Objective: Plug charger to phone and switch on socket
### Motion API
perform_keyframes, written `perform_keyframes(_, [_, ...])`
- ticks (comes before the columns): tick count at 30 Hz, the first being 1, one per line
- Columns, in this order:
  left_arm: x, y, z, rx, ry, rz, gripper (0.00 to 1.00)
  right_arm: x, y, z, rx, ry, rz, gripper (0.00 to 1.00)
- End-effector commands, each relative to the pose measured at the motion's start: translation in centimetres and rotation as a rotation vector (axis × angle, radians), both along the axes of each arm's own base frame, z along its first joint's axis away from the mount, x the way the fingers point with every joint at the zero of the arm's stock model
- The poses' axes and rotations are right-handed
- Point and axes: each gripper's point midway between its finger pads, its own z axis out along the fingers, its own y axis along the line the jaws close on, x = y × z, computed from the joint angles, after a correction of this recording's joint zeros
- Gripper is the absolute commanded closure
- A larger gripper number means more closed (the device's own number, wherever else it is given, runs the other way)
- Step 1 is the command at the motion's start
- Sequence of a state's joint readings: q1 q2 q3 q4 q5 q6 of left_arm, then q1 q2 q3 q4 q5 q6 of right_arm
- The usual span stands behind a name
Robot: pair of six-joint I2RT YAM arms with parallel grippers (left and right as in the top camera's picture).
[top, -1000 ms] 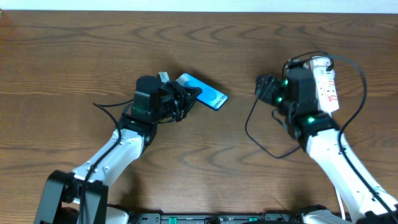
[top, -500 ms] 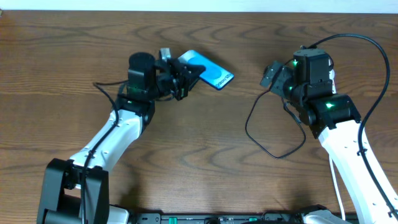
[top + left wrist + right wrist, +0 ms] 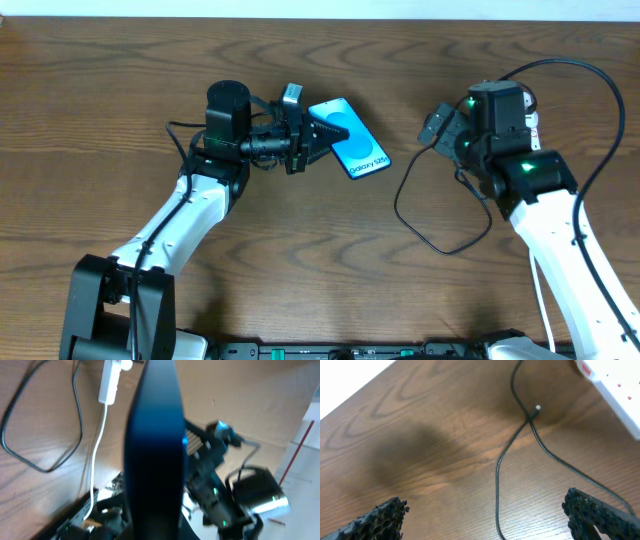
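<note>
My left gripper (image 3: 303,136) is shut on the left end of the phone (image 3: 350,138) and holds it up off the table, cyan screen facing up with "Galaxy" text visible. In the left wrist view the phone (image 3: 155,450) shows edge-on as a dark slab. My right gripper (image 3: 437,125) is open and empty above the charger cable (image 3: 402,205). In the right wrist view the cable's plug tip (image 3: 537,408) lies on the wood ahead of the open fingers (image 3: 485,502). The white socket strip (image 3: 615,382) lies at the top right, mostly hidden under the right arm in the overhead view (image 3: 537,120).
The charger cable makes a loop on the table in front of the right arm (image 3: 450,250). A thicker black robot cable (image 3: 600,80) arcs over the right arm. The socket's white cord (image 3: 100,435) runs along the table.
My left gripper has turned and carried the phone to the right, toward the middle. My right arm swung back off the socket strip earlier and is still moving.
</note>
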State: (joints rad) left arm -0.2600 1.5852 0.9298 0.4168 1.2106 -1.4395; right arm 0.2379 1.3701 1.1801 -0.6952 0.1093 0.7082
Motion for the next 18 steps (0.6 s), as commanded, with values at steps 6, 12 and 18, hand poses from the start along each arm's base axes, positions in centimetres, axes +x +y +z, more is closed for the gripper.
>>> perform_keyframes(6, [-1.2,-0.2,1.3,-0.035,-0.039,-0.094,0.93,1.5,0.8,-4.1,0.041,0.114,-0.057,0.03])
perform_keyframes(12, [-1.2,-0.2,1.3,-0.035,-0.038,-0.093,0.93,2.5,1.2,-6.4,0.012,0.163,-0.059,0.05])
perform_keyframes(18, [-1.2,-0.2,1.3,-0.035,-0.038,-0.093,0.93,3.9,1.1,-7.6,-0.001,0.149,-0.074,0.08])
